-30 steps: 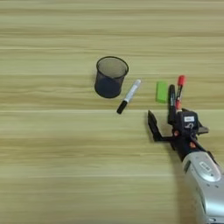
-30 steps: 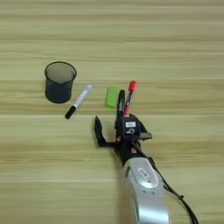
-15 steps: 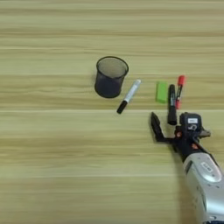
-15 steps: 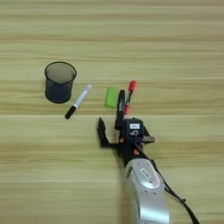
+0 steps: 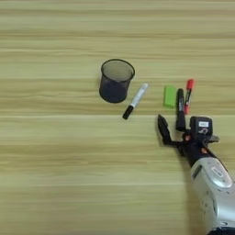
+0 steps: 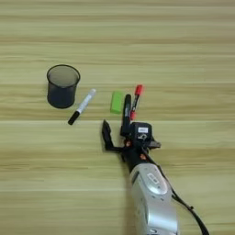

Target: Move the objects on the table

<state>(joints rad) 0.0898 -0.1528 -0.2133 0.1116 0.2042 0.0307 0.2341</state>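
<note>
Currently: gripper (image 5: 170,120) spread wide, holding nothing, just below green block (image 5: 170,96) and red-capped marker (image 5: 188,95) on surface (image 5: 55,174). Markers likely light, stiff, slippery; grasp mid-barrel.

My right arm (image 6: 151,193) reaches in from the bottom edge, silver forearm angled up over the counter (image 5: 55,174). My tool (image 5: 170,123) rests low above the counter, its two black fingers spread apart and pointing away from me.
</note>
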